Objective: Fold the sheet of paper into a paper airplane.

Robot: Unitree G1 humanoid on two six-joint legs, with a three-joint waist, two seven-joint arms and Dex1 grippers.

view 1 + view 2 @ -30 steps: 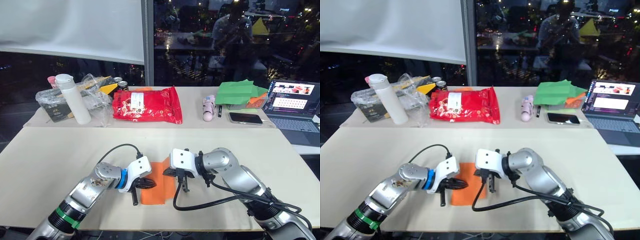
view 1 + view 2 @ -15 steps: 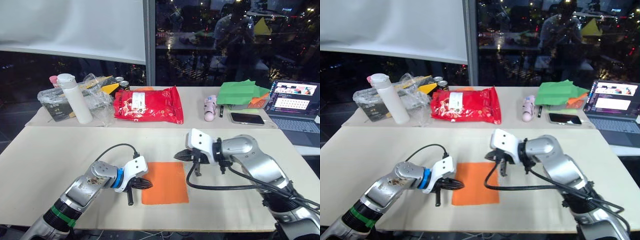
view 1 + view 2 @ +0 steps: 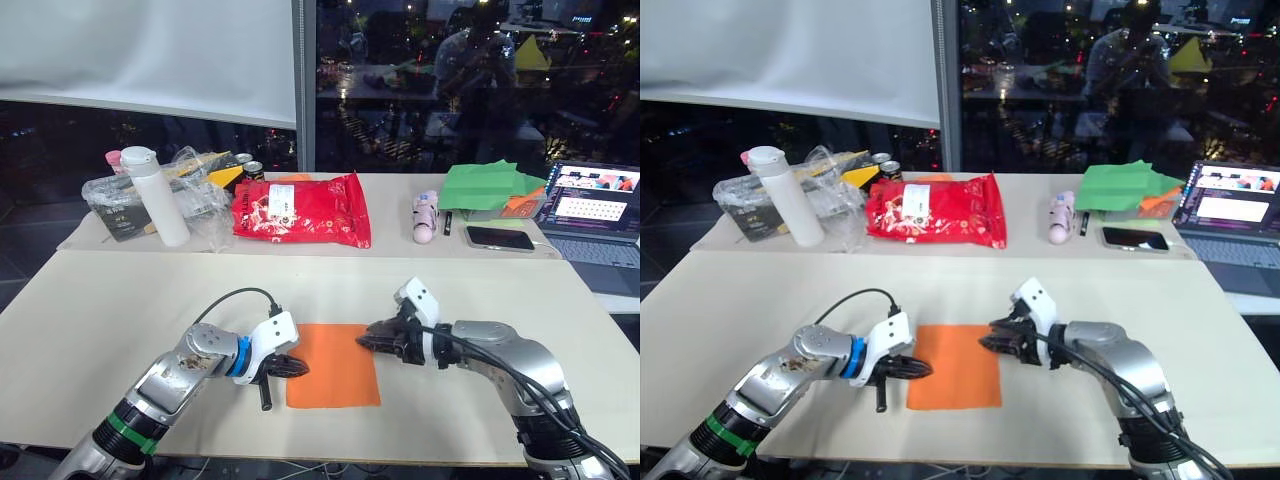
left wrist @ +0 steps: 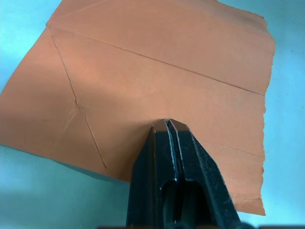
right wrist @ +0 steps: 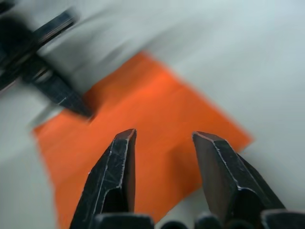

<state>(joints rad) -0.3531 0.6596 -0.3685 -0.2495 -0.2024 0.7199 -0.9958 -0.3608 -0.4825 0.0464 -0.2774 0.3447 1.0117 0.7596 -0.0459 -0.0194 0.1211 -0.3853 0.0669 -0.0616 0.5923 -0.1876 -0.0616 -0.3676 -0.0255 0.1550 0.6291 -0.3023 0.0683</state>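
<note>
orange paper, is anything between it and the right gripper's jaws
Nothing visible is. The right gripper sits with open jaws at the right edge of the sheet of paper, with bare table around it. The left gripper, jaws shut, presses on the sheet's opposite edge.

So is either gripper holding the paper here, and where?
Neither clearly grips it. The left gripper is shut, its tip on the paper near its left edge. The right gripper is open above the right edge.

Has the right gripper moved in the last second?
Yes. The right gripper was over the middle of the orange sheet of paper, covering part of it; it has swung out toward the robot's right and now sits low at the sheet's right edge, jaws open.
</note>
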